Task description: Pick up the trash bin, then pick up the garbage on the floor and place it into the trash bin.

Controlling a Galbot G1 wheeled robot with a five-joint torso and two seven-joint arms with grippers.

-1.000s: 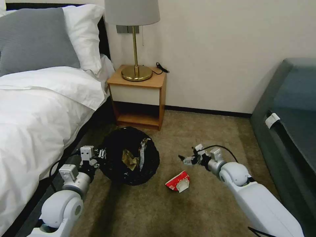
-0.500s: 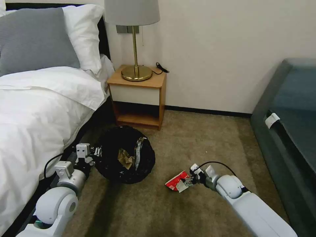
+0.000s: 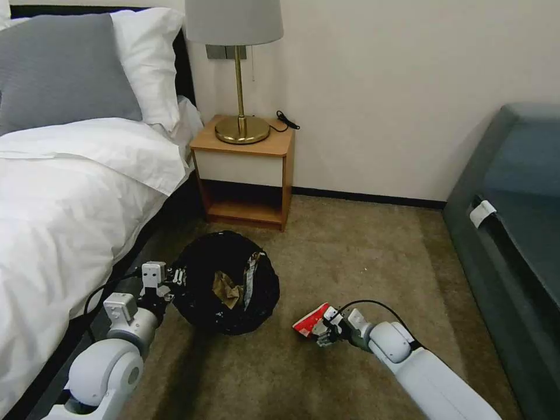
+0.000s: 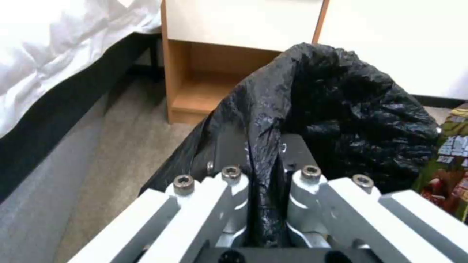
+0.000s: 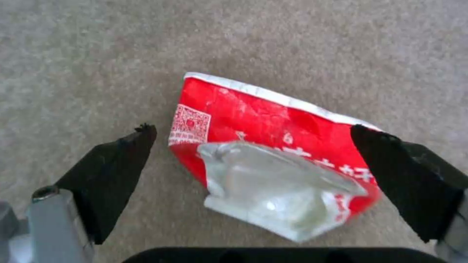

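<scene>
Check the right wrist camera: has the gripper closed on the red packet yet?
No, the right gripper is open, its fingers either side of the red packet.

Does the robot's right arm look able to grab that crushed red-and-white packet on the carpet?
Probably yes. The right gripper is open, its fingers either side of the crushed red-and-white packet lying on the brown carpet.

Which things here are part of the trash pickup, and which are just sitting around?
Part of the job: trash bin, pinched at its bag rim by the left gripper; red-and-white packet on the carpet between the open right gripper's fingers.

Lying about: bed, nightstand, lamp, sofa.
</scene>
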